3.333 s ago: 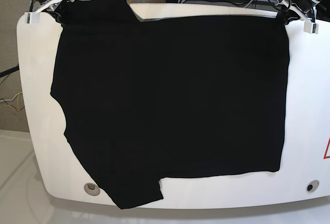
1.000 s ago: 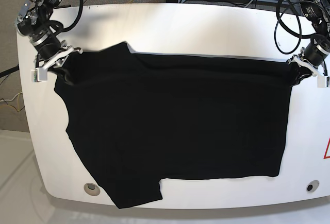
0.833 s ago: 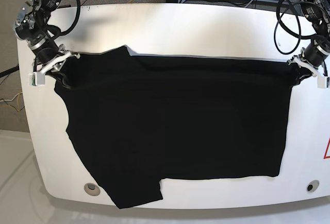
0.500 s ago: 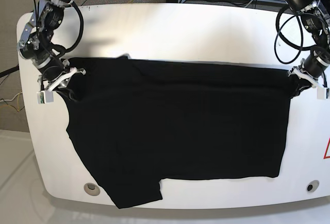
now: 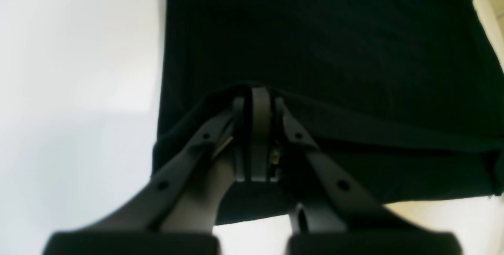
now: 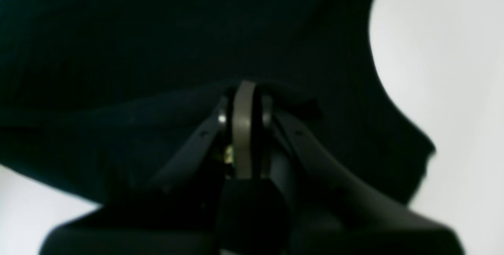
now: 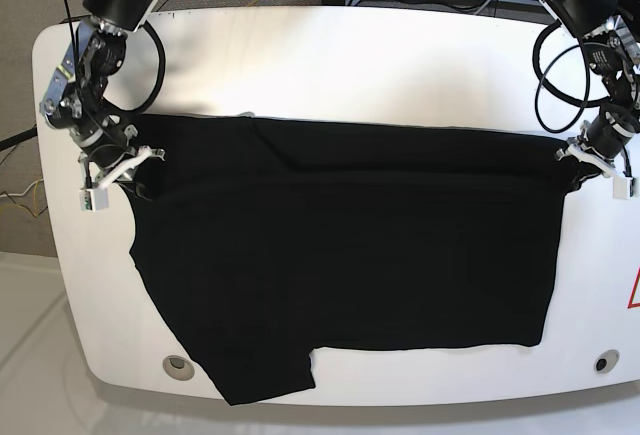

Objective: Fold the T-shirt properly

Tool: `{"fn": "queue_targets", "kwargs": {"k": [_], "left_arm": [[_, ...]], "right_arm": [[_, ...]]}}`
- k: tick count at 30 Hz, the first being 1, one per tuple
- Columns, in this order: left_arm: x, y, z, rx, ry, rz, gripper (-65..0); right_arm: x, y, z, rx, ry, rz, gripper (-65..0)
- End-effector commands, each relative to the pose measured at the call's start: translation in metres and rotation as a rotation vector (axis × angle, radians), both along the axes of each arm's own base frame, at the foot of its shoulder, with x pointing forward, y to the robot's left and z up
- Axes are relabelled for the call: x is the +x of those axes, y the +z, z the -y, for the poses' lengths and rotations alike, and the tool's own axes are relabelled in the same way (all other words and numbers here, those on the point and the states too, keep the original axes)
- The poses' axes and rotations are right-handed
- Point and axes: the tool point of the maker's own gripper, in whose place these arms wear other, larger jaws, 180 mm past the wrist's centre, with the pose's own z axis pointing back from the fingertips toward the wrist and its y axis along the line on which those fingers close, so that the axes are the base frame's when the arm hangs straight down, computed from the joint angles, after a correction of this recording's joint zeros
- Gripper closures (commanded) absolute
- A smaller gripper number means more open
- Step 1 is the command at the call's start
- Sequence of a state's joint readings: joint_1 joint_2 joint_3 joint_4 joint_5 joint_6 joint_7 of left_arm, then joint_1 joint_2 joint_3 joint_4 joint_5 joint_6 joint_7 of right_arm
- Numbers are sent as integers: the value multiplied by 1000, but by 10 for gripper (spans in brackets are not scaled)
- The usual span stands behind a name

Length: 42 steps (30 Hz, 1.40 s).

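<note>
1. Currently we are clamping the T-shirt (image 7: pixel 340 255) with both claws: the left gripper (image 7: pixel 592 160) is pinched tight on the far corner at the base view's right, and the right gripper (image 7: pixel 112 163) is pinched tight on the far corner at that view's left.
2. We are confirming this in the wrist views: the left gripper (image 5: pixel 258 101) has its jaws pressed together with a black fold bunched around the tips, and the right gripper (image 6: pixel 244 97) shows the same.
3. We are treating the cloth as lying forward of each claw. From both tips the T-shirt (image 5: pixel 315 42) spreads away toward the near edge of the table (image 7: pixel 350 55).
4. We are reading the long axis as running left to right across the table, parallel to the line between the two claws. The sleeve end lies toward the right gripper, with one sleeve (image 7: pixel 260 375) overhanging the near table edge; the straight hem end lies toward the left gripper.
5. We are judging neither arm nearer: each is at its own corner, well apart.
6. We are judging the coming move to be letting go of the held far edge, opening both claws.
</note>
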State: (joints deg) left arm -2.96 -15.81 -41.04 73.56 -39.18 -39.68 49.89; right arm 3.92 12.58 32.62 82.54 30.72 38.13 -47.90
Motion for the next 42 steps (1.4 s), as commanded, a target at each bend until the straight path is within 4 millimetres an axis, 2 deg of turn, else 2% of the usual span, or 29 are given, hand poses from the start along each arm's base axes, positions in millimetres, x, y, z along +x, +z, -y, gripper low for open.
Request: {"fn": "queue_targets", "kwargs": {"k": [1,5,7,13,19,38,39,41,42], "left_arm": [[12,20,-8,9,7,67,0],[15,18,-7,2,6,65,0],[19,15,-3,9,-16,46,0],[23,12,0,13,-26,32,0],[30,17,2,8,-35,44,0],[30,17,1,-1,-19,56,0],[28,17,0,5,-16,62,-29],[30,20,0,8,-6,84,-137],[31,21,-1,10,-2,92,-190]], "right_arm": [[14,18,4,0,0,65,0],[19,18,0,5,11,66,0],[31,28,-6,-17,35,92,0],[42,28,-13,-37,57,90,0],[50,13,-10,-30,39,44,0],[52,10,-1,-49,8,24,0],[51,8,-1,-63,15,14,0],[50,8,0,-90,20,2,-20],[50,8,2,-102,21,-3,-85]]}}
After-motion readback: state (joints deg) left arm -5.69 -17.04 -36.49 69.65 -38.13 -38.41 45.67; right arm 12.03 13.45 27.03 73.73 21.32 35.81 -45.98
